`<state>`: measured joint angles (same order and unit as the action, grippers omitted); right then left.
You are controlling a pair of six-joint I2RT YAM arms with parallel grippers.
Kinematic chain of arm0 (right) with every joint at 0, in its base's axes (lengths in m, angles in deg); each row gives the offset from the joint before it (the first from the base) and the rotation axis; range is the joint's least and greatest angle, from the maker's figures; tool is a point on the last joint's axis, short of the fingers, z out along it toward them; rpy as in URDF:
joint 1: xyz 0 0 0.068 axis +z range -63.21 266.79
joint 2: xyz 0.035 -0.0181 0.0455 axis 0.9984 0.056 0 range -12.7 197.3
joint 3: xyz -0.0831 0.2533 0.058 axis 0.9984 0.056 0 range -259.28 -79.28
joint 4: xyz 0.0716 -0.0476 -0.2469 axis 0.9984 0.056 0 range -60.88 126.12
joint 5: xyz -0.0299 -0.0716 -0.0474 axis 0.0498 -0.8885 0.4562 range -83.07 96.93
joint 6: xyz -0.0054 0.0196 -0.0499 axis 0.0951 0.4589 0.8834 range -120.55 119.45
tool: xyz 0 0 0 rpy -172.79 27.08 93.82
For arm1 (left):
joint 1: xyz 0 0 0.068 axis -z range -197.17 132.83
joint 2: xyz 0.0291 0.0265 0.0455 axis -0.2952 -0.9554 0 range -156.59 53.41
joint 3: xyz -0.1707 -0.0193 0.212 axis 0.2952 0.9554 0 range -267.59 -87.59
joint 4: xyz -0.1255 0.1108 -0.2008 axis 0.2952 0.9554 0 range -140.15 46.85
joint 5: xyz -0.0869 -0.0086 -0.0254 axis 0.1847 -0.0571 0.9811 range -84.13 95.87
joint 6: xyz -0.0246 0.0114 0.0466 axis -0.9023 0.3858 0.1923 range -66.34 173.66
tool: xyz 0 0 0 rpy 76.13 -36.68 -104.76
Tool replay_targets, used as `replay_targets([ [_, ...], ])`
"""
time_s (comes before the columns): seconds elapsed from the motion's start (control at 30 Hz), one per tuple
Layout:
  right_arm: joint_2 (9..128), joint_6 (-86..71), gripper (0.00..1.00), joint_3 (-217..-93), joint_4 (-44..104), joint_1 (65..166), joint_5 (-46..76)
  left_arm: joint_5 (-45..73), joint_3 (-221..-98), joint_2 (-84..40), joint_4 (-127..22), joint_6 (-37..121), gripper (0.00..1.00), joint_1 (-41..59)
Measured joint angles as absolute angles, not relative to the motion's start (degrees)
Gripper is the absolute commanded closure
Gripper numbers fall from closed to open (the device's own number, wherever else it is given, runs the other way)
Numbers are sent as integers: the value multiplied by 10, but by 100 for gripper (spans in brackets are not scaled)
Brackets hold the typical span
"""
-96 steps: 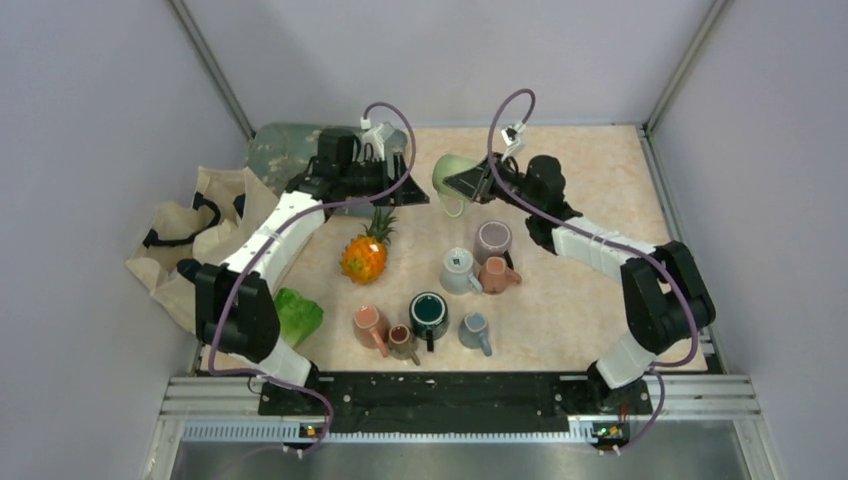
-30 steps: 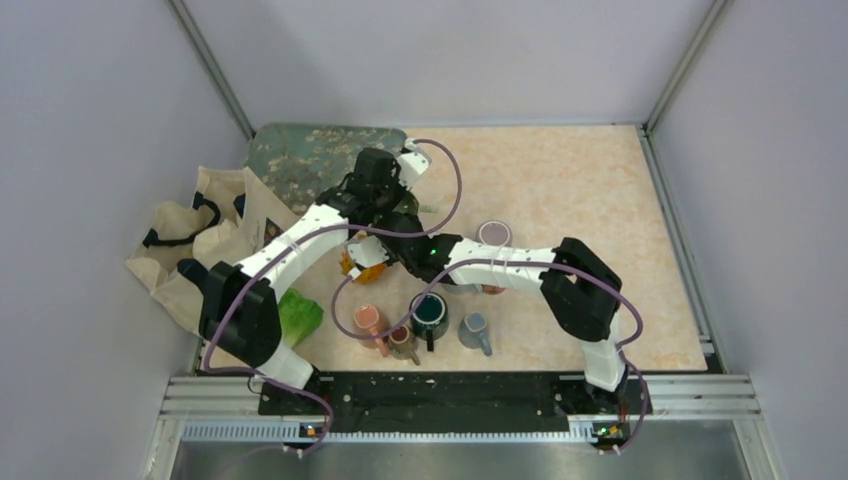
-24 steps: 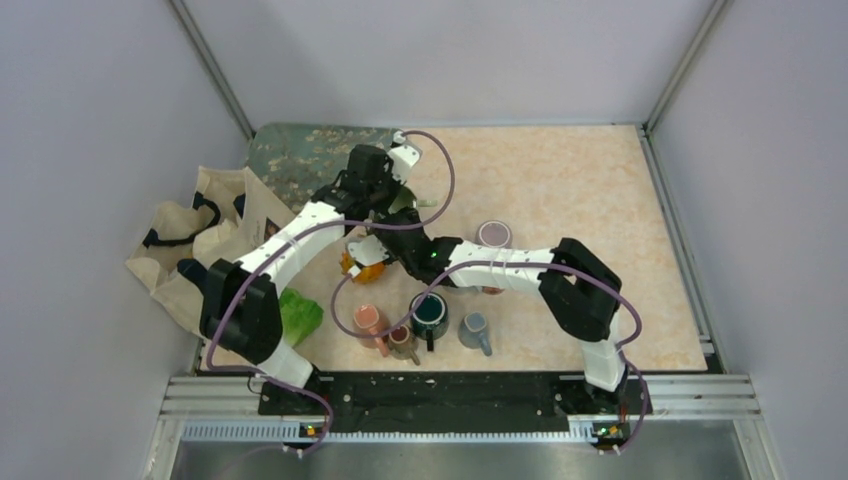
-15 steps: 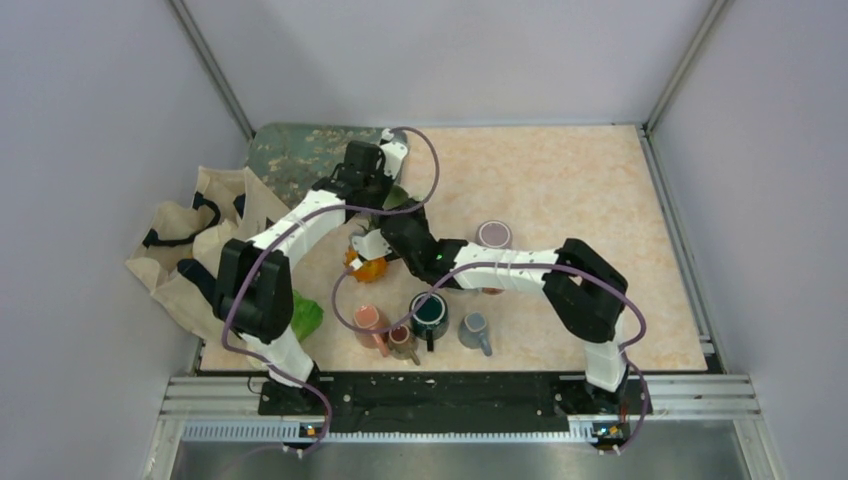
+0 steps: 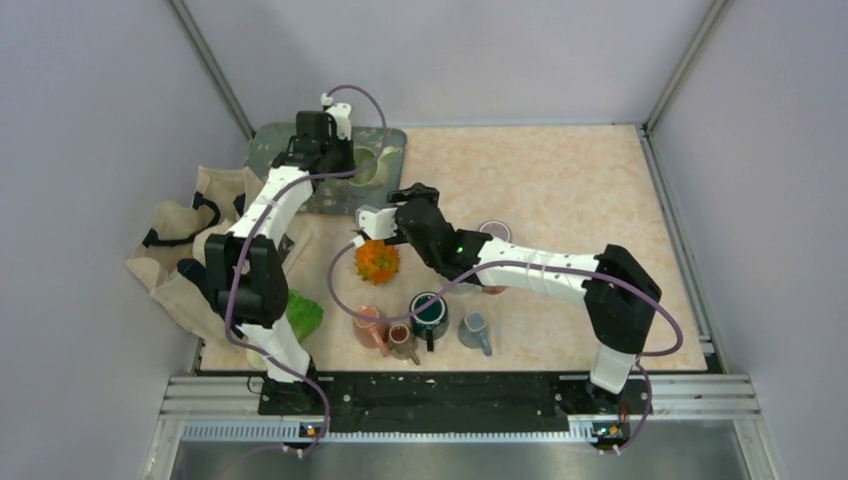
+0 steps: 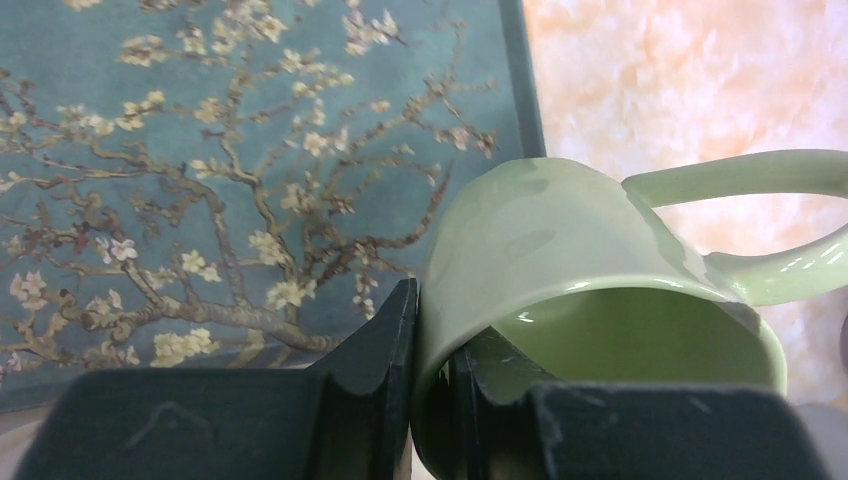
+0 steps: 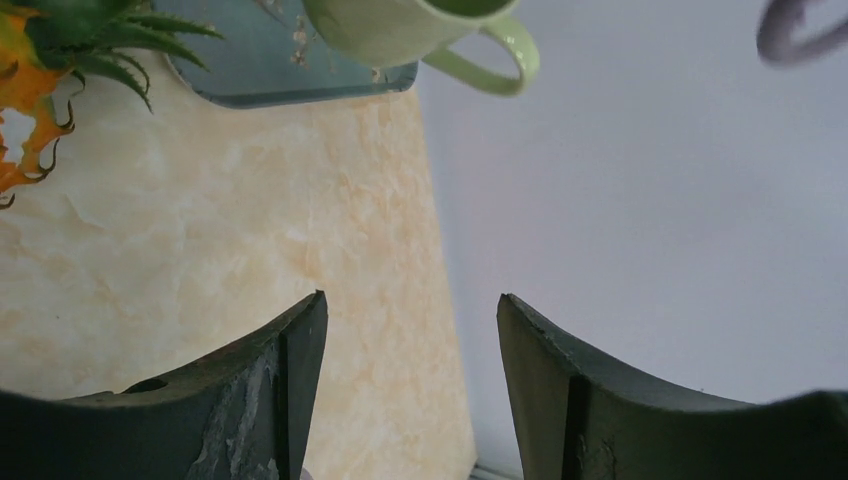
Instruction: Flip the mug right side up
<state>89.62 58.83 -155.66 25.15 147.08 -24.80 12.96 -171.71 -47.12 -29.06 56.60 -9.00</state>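
tabletop: peach marbled surface [image 5: 560,180] inside grey walls.
bag: cream canvas tote bag with black handles [image 5: 185,235], slumped at the left edge.
mat: teal rectangular mat printed with blossoming branches [image 5: 270,160], flat at the far left corner.
left arm: reaches far over the mat; left gripper [image 6: 430,340] pinches the mug's wall at the rim, one finger outside, one inside.
right arm: stretches across the middle towards the left; right gripper [image 7: 405,310] has its fingers spread wide, holding nothing, pointed at the far wall.
pineapple: orange toy pineapple with green leaves [image 5: 377,260], just near of the right gripper.
green lump: crumpled bright green item [image 5: 300,312], near left by the bag.
task mug: pale green glossy mug [image 5: 372,165] at the mat's right edge, mouth upward, handle out over the tabletop to the right; whether its base touches the mat, cannot tell.
other mugs: pink [image 5: 368,325], brown [image 5: 402,340], dark teal [image 5: 430,312] and grey-blue [image 5: 474,330] clustered near centre; a mauve one [image 5: 495,232] further back.
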Motion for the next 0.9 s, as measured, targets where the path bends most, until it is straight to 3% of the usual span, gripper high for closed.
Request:
replay_targets([
  [0.37, 849, 431, 35, -1557, 306, 1423, -220, 120, -1972, -681, -226, 503, 100, -201],
  [0.67, 844, 367, 35, -1541, 349, 1406, -216, 102, -2077, -798, -139, 509, 100, -241],
  [0.77, 840, 359, 35, -1532, 357, 1406, -215, 98, -2085, -808, -121, 513, 87, -241],
  [0.9, 835, 352, 35, -1530, 361, 1406, -214, 95, -2096, -812, -118, 519, 52, -240],
])
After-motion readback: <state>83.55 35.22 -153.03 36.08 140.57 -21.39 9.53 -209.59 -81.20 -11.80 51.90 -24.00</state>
